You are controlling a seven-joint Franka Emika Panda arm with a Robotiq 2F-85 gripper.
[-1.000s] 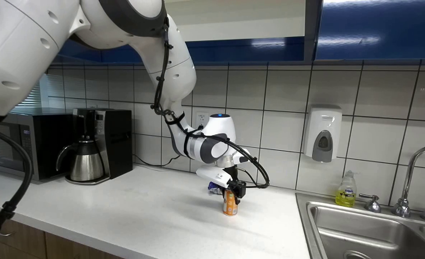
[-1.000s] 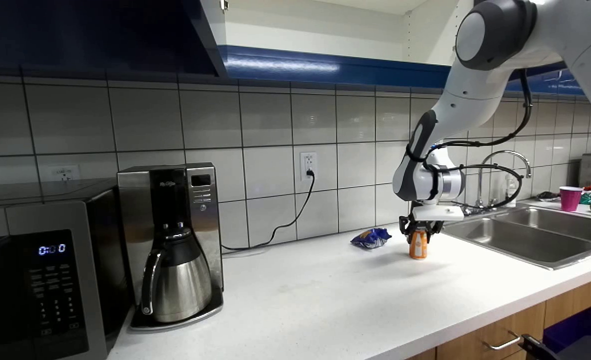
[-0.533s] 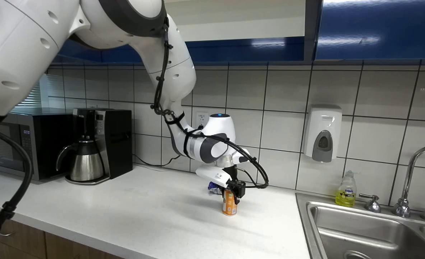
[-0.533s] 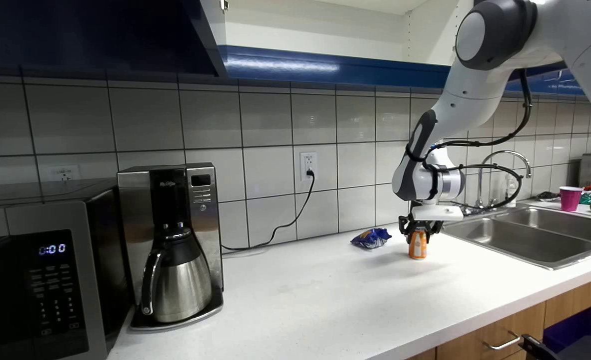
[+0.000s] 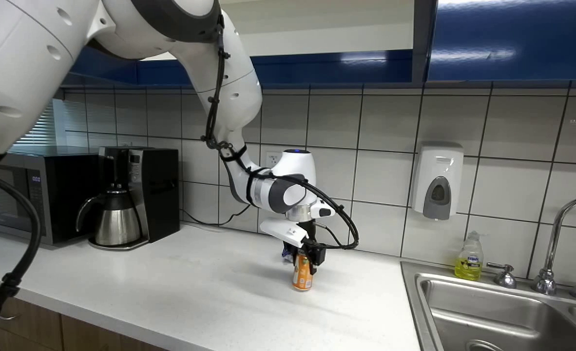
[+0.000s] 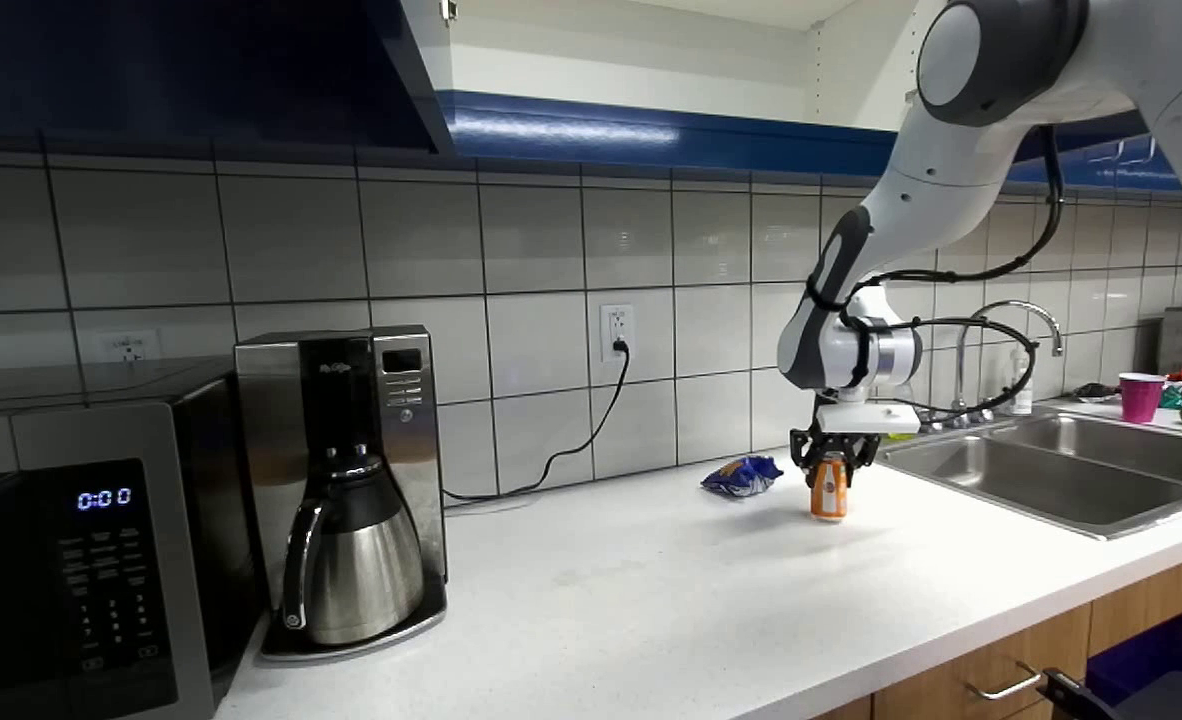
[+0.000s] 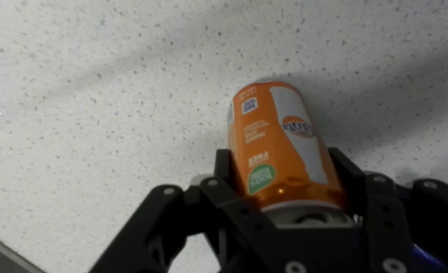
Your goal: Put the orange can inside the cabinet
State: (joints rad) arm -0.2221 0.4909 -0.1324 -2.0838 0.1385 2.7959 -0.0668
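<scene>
The orange can [image 5: 301, 277] is on or just above the white counter; I cannot tell if its base touches. It also shows in an exterior view [image 6: 829, 495]. My gripper [image 5: 304, 264], also in an exterior view [image 6: 831, 478], reaches down over its top. In the wrist view my gripper [image 7: 279, 163] has a finger pressed on each side of the can [image 7: 273, 136], whose silvery top is partly hidden by the gripper. The wall cabinet [image 6: 651, 142] is open above the counter, with its pale interior showing; it also shows in an exterior view [image 5: 332, 68].
A crumpled blue wrapper [image 6: 741, 476] lies beside the can near the wall. A coffee maker with its pot [image 6: 366, 570] and a black microwave [image 6: 81, 560] stand on the counter. The sink [image 5: 410, 292] lies on the can's other side. An open blue door [image 6: 421, 60] hangs beside the cabinet opening.
The arm and gripper have moved slightly up and sideways, away from the sink. The orange can has shifted with the gripper and tilts slightly. The wrapper has not moved.
</scene>
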